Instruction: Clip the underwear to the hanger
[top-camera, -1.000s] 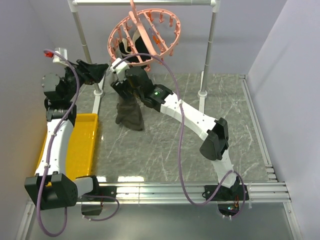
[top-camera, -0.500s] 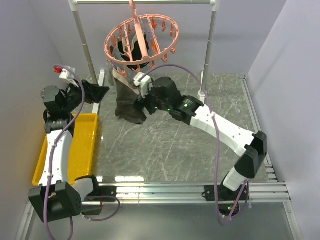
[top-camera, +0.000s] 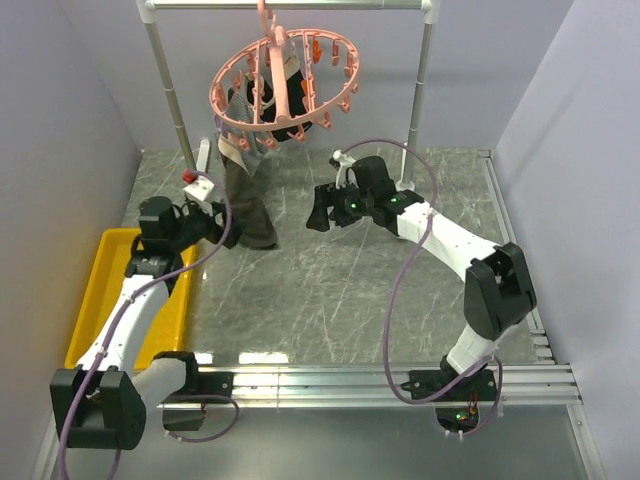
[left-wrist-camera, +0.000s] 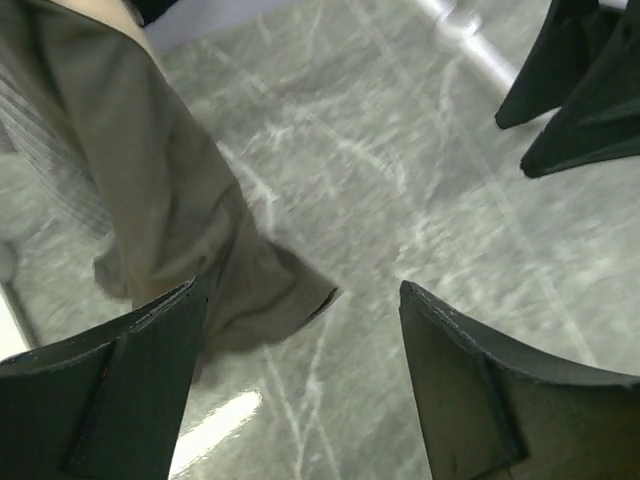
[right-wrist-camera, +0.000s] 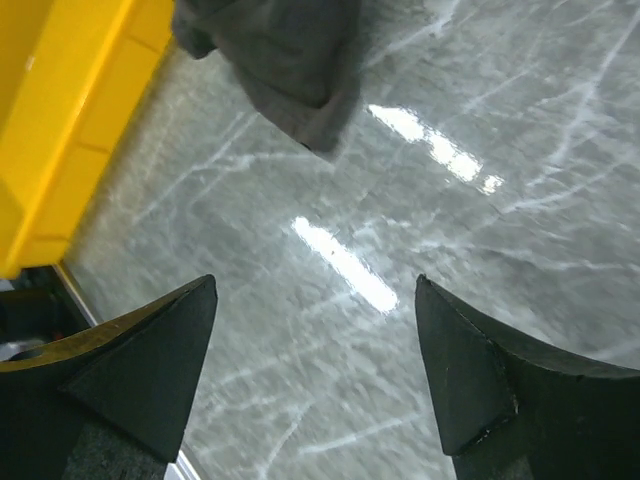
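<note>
The dark grey-brown underwear (top-camera: 247, 190) hangs by its tan waistband from the pegs of the salmon-pink ring hanger (top-camera: 285, 82), which hangs by its hook from the white rail. Its lower end reaches down near the floor. In the left wrist view the underwear (left-wrist-camera: 170, 200) hangs just beyond my fingers; in the right wrist view its lower end (right-wrist-camera: 290, 60) shows at the top. My left gripper (top-camera: 213, 222) is open and empty, just left of the underwear. My right gripper (top-camera: 320, 212) is open and empty, to its right.
A yellow bin (top-camera: 110, 290) sits at the left edge and also shows in the right wrist view (right-wrist-camera: 60, 110). White rail posts (top-camera: 418, 90) stand at the back. A dark garment (top-camera: 290, 125) hangs inside the hanger ring.
Both grippers have drawn back from the hanger and come down. The left one has lowered and now sits open beside the underwear; the right one has moved right. The underwear now hangs free from the pegs.
</note>
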